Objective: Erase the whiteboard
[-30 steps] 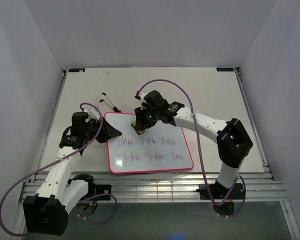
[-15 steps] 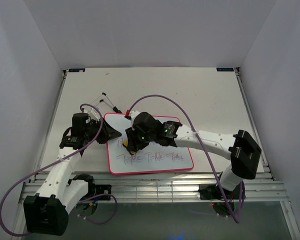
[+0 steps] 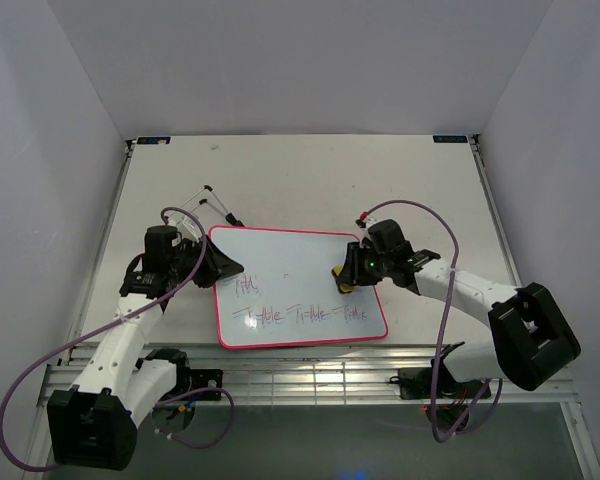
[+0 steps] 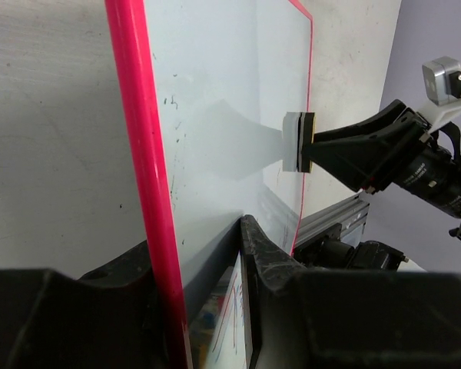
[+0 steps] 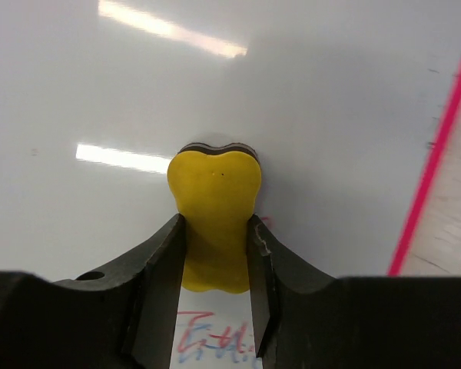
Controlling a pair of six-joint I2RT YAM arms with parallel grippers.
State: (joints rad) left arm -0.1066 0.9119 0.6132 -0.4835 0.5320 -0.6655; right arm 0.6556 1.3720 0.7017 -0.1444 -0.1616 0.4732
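Observation:
The whiteboard (image 3: pixel 290 270) is tilted mid-table, its left edge held up, pink-framed. One word remains at the upper row's left end, with a full row of handwriting (image 3: pixel 300 315) below it. My left gripper (image 3: pixel 223 265) is shut on the whiteboard's left edge; in the left wrist view its jaws (image 4: pixel 196 254) clamp the pink frame (image 4: pixel 138 138). My right gripper (image 3: pixel 346 274) is shut on the yellow eraser (image 3: pixel 344 280) and presses it on the board near its right edge. In the right wrist view the eraser (image 5: pixel 215 192) sits between my fingers (image 5: pixel 165 269), above some writing (image 5: pixel 215 342). The eraser also shows in the left wrist view (image 4: pixel 298 142).
The board's thin black stand legs (image 3: pixel 212 203) stick out behind its far-left corner. Aluminium rails (image 3: pixel 310 380) run along the near table edge. White walls enclose the table on three sides. Purple cables loop over both arms.
My right gripper swept the eraser from the board's upper left across to its right side, and most of the upper row of writing is gone. The left gripper has not moved.

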